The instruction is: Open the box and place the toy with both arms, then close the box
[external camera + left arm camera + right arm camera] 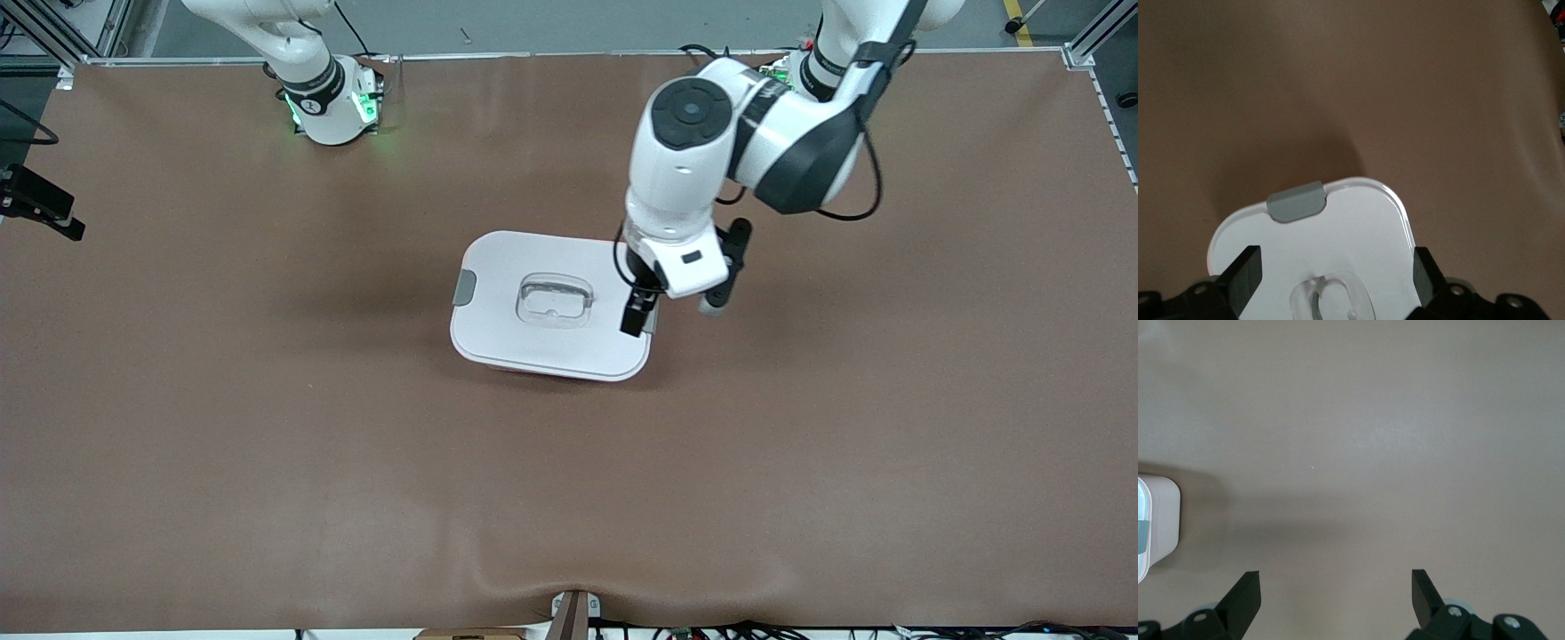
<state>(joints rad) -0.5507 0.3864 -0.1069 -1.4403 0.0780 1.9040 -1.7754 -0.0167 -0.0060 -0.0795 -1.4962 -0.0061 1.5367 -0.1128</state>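
The box (498, 333) stands in the middle of the table with its white lid on, its clear handle (555, 300) recessed in the centre. One grey clip (464, 288) shows at the end toward the right arm; the other clip is hidden under my left gripper (672, 311). That gripper hangs open over the lid's end toward the left arm. In the left wrist view the left gripper (1336, 260) spans the lid (1351, 227) above the handle (1331, 300), with the clip (1295, 202) past it. My right gripper (1335, 581) is open over bare table, the box (1158, 520) off to one side. The toy is out of view.
The brown table (267, 462) stretches wide around the box. The right arm's green-lit base (333, 102) stands at the back edge. My right gripper's black finger (40, 204) sticks in at the right arm's end. A clamp (573, 613) sits on the table's near edge.
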